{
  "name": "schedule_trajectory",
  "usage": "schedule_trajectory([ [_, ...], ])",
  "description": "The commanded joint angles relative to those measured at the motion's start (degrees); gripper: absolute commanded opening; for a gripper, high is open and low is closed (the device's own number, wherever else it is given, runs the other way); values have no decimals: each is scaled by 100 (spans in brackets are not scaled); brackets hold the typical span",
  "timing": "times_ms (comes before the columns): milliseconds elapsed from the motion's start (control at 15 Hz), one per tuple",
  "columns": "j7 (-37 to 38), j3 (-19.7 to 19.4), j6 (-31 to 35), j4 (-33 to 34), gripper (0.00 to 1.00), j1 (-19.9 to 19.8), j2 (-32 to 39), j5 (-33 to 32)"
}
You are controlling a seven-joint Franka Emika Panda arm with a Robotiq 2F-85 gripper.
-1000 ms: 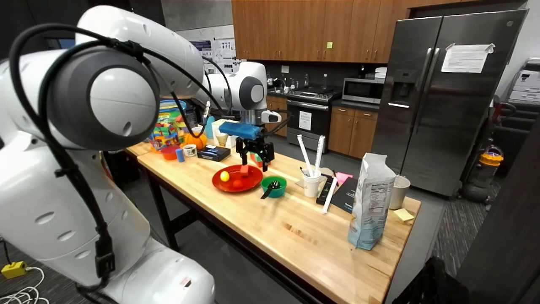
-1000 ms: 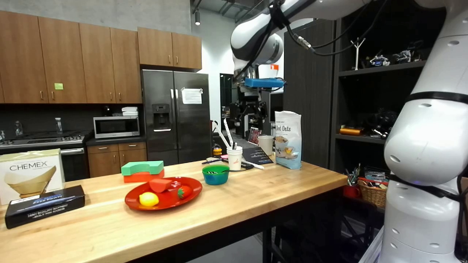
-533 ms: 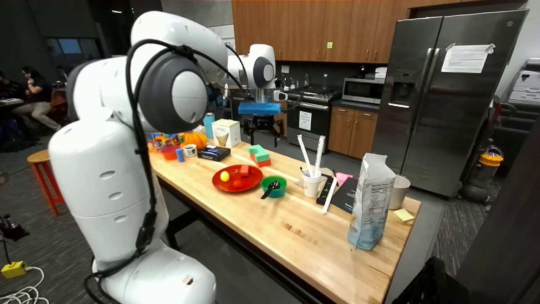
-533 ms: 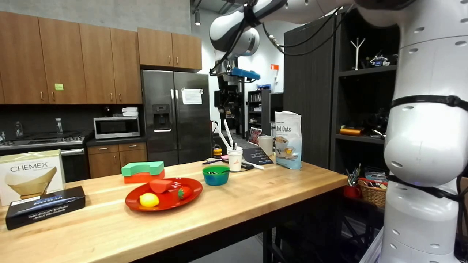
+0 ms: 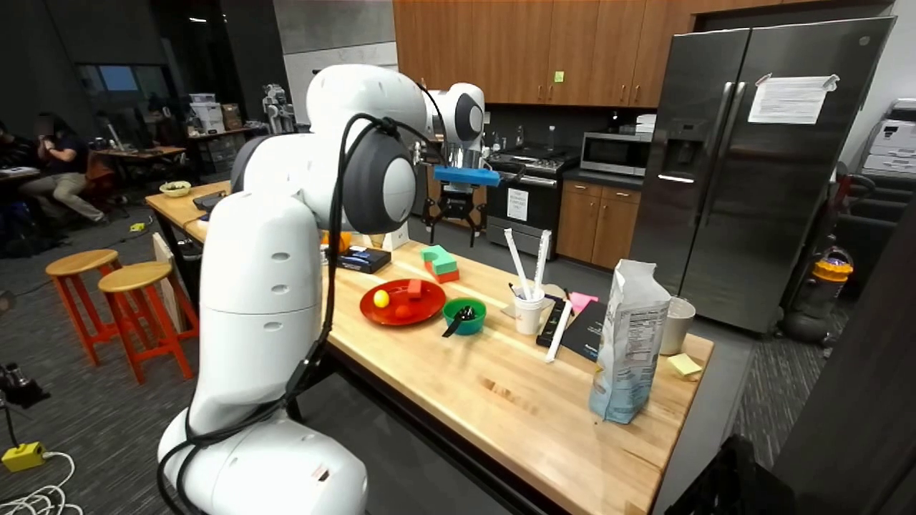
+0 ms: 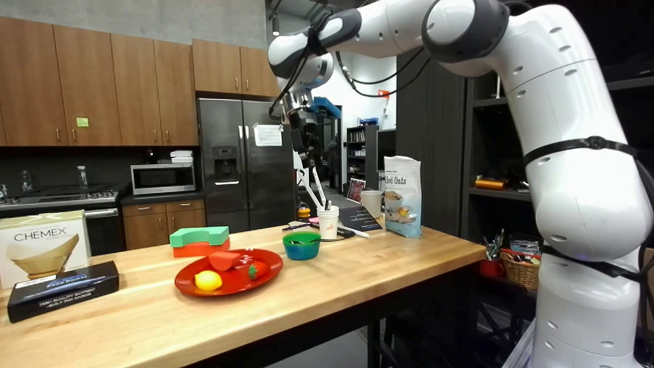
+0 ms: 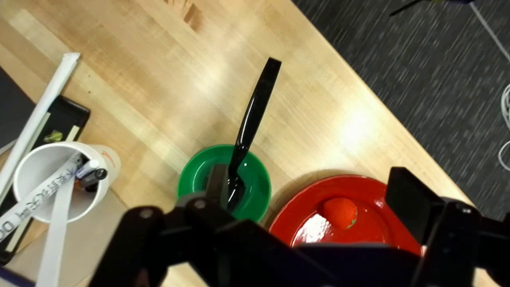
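One hand (image 5: 452, 239), jaws apart, above grained wooden tabletop (image 7: 167, 91), round green bowl (image 7: 261, 190), glossy plate (image 7: 374, 224)

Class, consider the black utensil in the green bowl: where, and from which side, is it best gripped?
I'd grip the black utensil mid-handle, probably from above, jaws closing across its width: the long, slim handle juts past the rim of the green bowl, while its head sits down inside.

Steel microwave (image 5: 615, 153) beside a dark refrigerator (image 5: 755, 175)
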Motion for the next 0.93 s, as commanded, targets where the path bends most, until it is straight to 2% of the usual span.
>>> schedule_trajectory([
  [0,19,93,-1252,1386,100,53,934,35],
  [200,182,132,-2003,2251,100,121,1470,35],
  [267,49,108,-1483,1424,100,108,1035,5],
  [400,100,109,-1755,1833,100,145,1288,5],
  [600,274,74,-1806,2050,100,146,1409,31],
  [867,1074,42,-1718,1559,100,140,1106,226],
])
